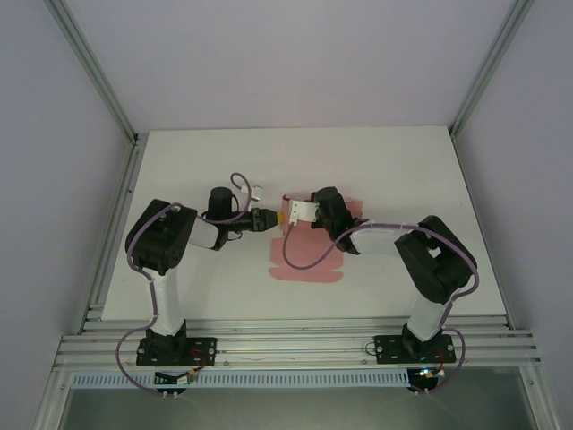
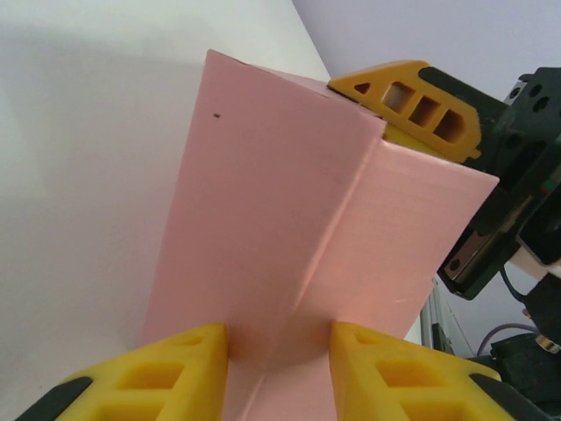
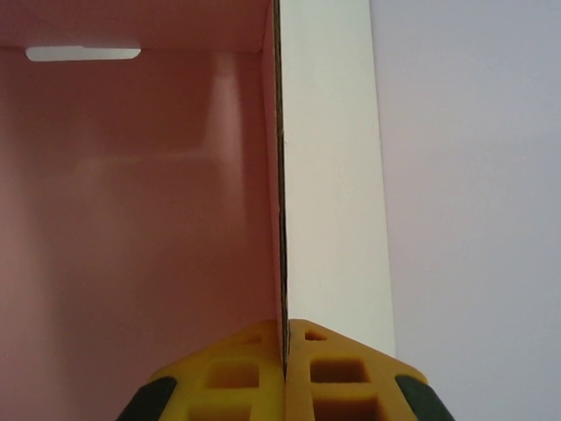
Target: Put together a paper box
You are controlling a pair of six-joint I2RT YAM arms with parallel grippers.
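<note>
paper box [image 1: 309, 264]: pink card, part folded. you'll find it near the middle of the white tabletop [image 1: 376, 170], a touch toward 3 o'clock. the flat part of the sheet lies toward 6 o'clock and the raised part sits at its 12 o'clock end.

from the left wrist, the paper box [image 2: 263, 219] stands up as two panels meeting in a vertical crease. from the right wrist, the inside of the paper box [image 3: 131, 219] is pink, with a narrow slot [image 3: 83, 53] near the top.

left fingers [image 1: 269, 219]: they reach in from 9 o'clock. at the wrist, the left fingers [image 2: 188, 368] sit one on each side of the crease, not yet pinching the card there.

right fingers [image 1: 285, 217]: they reach in from 3 o'clock, tip to tip with the left pair. at the wrist, the right fingers [image 3: 237, 377] are pressed together on the thin edge of one wall. one of them [image 2: 408, 96] shows at the box's top corner.
</note>
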